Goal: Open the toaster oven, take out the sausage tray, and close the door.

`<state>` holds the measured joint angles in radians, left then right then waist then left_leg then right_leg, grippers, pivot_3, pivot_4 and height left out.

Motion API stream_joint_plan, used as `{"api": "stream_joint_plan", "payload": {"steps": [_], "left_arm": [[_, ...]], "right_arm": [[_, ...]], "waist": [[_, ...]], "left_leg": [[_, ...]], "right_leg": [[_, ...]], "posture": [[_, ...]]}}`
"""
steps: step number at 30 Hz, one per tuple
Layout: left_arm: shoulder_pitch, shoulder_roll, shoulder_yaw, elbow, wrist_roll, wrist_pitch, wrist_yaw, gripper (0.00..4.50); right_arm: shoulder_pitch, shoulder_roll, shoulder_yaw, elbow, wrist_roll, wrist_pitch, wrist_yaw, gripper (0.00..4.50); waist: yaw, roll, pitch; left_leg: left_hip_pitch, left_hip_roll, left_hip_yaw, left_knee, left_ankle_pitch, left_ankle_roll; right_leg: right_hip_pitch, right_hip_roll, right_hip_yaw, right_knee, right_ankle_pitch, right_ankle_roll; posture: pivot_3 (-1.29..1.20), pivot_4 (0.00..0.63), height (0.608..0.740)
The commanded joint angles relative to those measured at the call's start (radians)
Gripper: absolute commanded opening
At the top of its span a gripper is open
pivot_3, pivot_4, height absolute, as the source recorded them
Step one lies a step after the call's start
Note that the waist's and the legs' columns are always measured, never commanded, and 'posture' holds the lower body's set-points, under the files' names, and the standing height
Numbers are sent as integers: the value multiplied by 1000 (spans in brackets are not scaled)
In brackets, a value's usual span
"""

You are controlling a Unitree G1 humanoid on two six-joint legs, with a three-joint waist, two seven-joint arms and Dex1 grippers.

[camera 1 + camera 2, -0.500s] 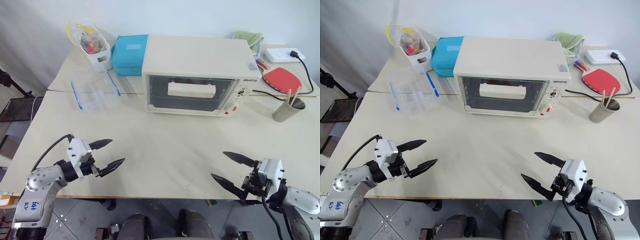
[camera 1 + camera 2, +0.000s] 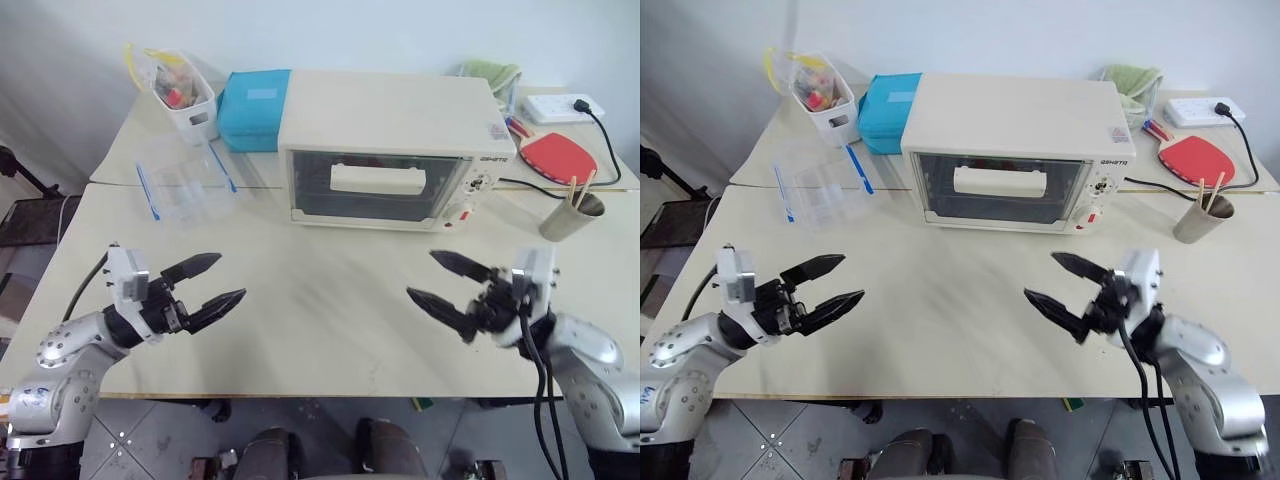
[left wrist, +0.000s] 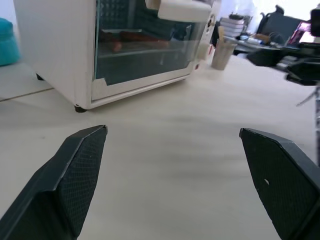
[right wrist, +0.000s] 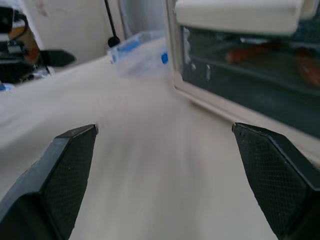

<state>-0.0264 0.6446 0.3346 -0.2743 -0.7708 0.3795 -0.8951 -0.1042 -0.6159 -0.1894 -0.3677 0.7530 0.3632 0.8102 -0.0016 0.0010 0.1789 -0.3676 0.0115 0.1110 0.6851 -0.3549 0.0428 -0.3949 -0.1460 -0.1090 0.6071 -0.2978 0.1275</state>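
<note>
Left eye view, contents of table [image 2: 330, 330]:

- Oven [image 2: 392, 148], one. Cream-white, toward the far edge, middle. Door [image 2: 378, 187] shut, one bar handle [image 2: 378, 179] across the glass.
- Tray [image 3: 131, 44], one, inside the oven on its rack, behind the glass; the left wrist view shows reddish sausages [image 3: 127, 38] on it, count cannot be told.
- Teal box [image 2: 255, 110], one, touching the oven's left side.
- White basket [image 2: 185, 95] of small items, one, far left corner.
- Clear container [image 2: 185, 180], one, left of the oven.
- Red paddle [image 2: 558, 157], one, right of the oven; white power strip [image 2: 565, 104], one, at the far right corner; cup [image 2: 568, 218] with sticks, one, near the right edge.
- Left gripper [image 2: 217, 285], one: fingers spread wide, holding nothing, above the near left part of the table.
- Right gripper [image 2: 440, 282], one: fingers spread wide, holding nothing, above the near right part.

Oven stands beyond and between the two grippers, well apart from both.
</note>
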Motion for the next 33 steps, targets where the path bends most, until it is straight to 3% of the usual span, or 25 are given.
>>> {"api": "stream_joint_plan", "payload": {"steps": [1,8,14,19,27,30,33], "left_arm": [[-40,18,1,-45,-41,40,1,4492],[-72,-21,-36,-93,-37,77,55,4492],[-63,-29,-38,-103,-27,80,73,4492],[-86,-47,-47,-89,-27,95,107,4492],[-208,-81,-78,-8,-22,107,127,4492],[-301,-114,-98,64,-2,98,146,3988],[-383,-142,-129,137,42,77,153,3084]], "right_arm": [[-133,41,5,89,-23,26,-78,4500],[-309,73,43,260,-105,21,-82,4500],[-373,117,41,314,-135,-32,-46,4500],[-301,98,69,233,-114,-91,135,4500],[-170,29,120,206,-257,-274,278,4500],[-138,22,137,199,-300,-318,292,4500],[-141,30,138,202,-316,-336,280,4500]], "waist": [[0,-1,0],[-2,-1,0],[-4,-1,0],[2,-1,0],[-2,-1,0],[0,-1,0],[1,-1,0]], "left_leg": [[0,-1,0,0,0,0],[-2,-3,-1,1,0,1],[-2,-1,0,1,0,1],[-2,-2,-1,1,0,1],[-2,-1,0,1,0,1],[-1,-1,1,1,0,1],[-2,-1,1,2,1,0]], "right_leg": [[0,0,0,0,0,0],[0,-1,-2,0,0,0],[-1,1,-3,0,0,0],[0,1,-3,0,0,0],[0,2,-3,0,0,0],[0,3,-3,0,0,1],[0,3,-3,1,0,1]], "posture": [[0,150,740],[0,150,740],[0,150,740],[0,150,740],[0,150,740],[0,150,740],[0,150,740]]}}
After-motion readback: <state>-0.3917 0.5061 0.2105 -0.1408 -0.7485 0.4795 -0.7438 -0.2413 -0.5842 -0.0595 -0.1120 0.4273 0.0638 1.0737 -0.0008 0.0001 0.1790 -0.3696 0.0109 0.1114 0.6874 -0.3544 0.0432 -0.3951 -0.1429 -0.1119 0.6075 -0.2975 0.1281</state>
